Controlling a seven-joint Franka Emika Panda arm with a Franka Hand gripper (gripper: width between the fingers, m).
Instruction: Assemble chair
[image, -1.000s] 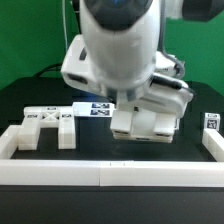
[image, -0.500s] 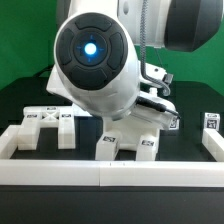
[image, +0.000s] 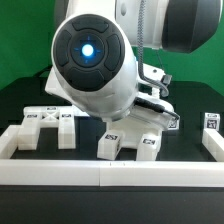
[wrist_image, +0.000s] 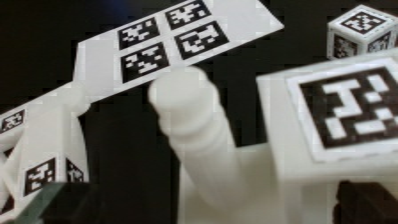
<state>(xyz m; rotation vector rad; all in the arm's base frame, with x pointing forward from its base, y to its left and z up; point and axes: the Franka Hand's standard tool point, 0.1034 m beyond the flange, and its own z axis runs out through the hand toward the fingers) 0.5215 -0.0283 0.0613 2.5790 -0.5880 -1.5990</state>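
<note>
**White chair piece (image: 128, 140) on black desk (image: 188, 142) beneath robot arm (image: 92, 60)**

The blocky piece stands on two short legs, directly under the arm. The tool (image: 152, 112) sits just above it, mostly hidden; its jaws are wide apart. A slotted chair piece (image: 45, 122) lies toward the exterior view's left, a small tagged block (image: 211, 122) toward its right. A white border rail (image: 110, 172) runs along the front.
</note>
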